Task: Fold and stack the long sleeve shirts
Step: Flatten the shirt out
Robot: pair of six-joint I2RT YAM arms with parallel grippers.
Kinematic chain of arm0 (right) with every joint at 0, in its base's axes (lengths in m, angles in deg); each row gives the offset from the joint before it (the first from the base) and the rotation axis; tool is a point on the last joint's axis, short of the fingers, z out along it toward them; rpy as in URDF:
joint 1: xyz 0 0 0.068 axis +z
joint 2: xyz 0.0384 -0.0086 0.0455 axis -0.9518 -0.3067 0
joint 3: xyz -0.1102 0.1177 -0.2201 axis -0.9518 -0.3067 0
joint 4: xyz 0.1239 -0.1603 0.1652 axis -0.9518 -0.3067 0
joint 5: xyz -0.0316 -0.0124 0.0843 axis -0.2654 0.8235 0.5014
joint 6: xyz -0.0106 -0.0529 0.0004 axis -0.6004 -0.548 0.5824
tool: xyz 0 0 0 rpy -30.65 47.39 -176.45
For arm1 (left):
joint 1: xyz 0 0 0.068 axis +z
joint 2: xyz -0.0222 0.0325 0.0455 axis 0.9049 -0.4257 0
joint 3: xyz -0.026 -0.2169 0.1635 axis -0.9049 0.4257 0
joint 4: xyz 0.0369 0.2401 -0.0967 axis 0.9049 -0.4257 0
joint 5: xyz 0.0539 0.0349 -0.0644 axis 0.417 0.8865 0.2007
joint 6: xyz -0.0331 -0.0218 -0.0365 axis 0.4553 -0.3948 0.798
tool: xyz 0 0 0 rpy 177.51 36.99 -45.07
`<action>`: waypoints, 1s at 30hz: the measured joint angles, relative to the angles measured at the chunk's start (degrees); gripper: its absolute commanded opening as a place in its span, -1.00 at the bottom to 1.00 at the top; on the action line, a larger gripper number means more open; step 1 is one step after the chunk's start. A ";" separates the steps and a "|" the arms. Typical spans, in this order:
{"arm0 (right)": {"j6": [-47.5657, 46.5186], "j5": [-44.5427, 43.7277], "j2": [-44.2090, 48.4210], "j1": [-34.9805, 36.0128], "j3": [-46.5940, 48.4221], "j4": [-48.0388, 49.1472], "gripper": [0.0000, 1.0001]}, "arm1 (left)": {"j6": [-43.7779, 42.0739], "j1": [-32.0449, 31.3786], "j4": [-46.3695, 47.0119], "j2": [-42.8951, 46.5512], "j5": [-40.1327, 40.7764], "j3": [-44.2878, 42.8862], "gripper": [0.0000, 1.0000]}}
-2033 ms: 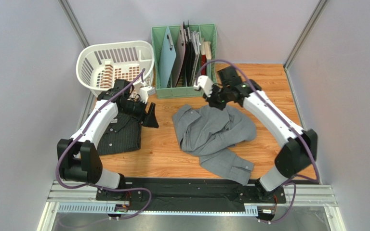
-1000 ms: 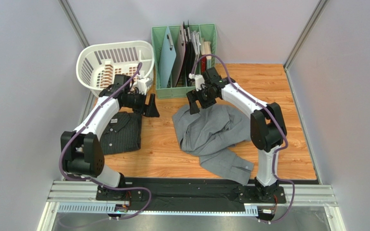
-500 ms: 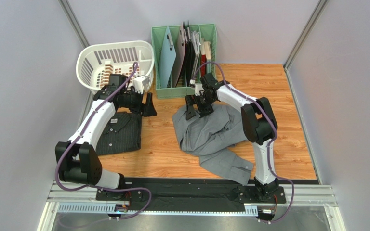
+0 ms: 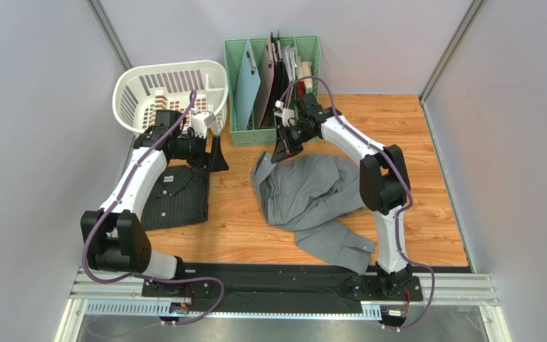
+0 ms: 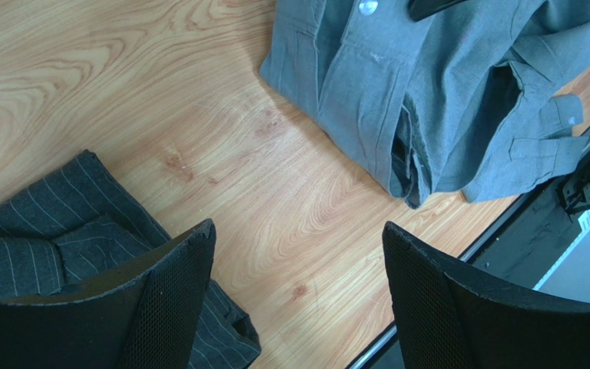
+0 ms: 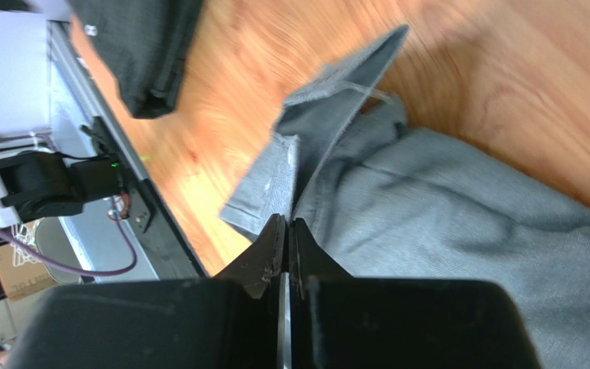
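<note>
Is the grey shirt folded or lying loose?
Loose: the grey shirt lies rumpled on the table, one sleeve trailing toward the near edge, its far corner pinched in the right end effector.

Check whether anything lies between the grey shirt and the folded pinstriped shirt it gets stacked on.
Nothing visible: bare table separates the grey shirt from the pinstriped shirt. The open left gripper hovers by the latter's far corner.

White slatted plastic laundry basket [image 4: 128, 100], mint-green plastic file rack [image 4: 255, 135] holding upright folders [image 4: 246, 82], wood-grain tabletop [image 4: 412, 142]
</note>
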 measured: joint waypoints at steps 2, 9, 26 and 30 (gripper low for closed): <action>-0.94 0.83 1.09 0.17 1.90 -1.18 -1.00 | -0.04 0.00 -0.22 0.02 -0.17 0.00 0.69; -7.52 3.13 15.47 3.58 6.05 -6.12 -1.00 | 0.20 1.33 -0.09 1.25 -2.36 0.74 0.69; -15.74 -24.39 45.64 5.75 26.69 11.15 -1.00 | -1.14 1.77 1.20 0.55 -9.22 -5.42 0.63; -20.85 -34.91 46.51 5.70 25.42 17.42 -1.00 | -3.56 0.42 1.66 -0.13 -9.29 -6.58 0.61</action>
